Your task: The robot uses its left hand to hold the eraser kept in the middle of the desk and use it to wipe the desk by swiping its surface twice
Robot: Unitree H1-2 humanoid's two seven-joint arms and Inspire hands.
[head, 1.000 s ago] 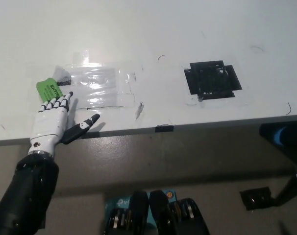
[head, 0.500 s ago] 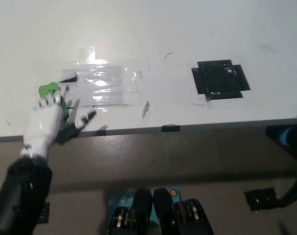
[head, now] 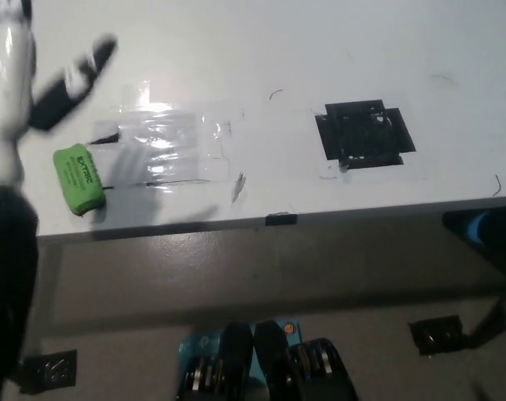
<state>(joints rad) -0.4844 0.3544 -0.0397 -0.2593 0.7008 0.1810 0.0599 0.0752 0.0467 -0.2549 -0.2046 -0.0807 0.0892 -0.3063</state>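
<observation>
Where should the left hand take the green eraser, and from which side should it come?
Probably from above, across its narrow width. The eraser lies flat and free near the desk front edge, long axis running slightly slanted away from the robot, so fingers can close on its two long sides. The left hand is raised above it, blurred.

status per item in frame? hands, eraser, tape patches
left hand: raised above the desk at far left, blurred, holding nothing
green eraser: lying flat near the desk's front edge, not held
clear tape patch: stuck flat on the desk, right of the eraser
black tape patch: stuck flat on the desk, scuffed
white desk: faint pen marks on its surface
right hand: not in view
</observation>
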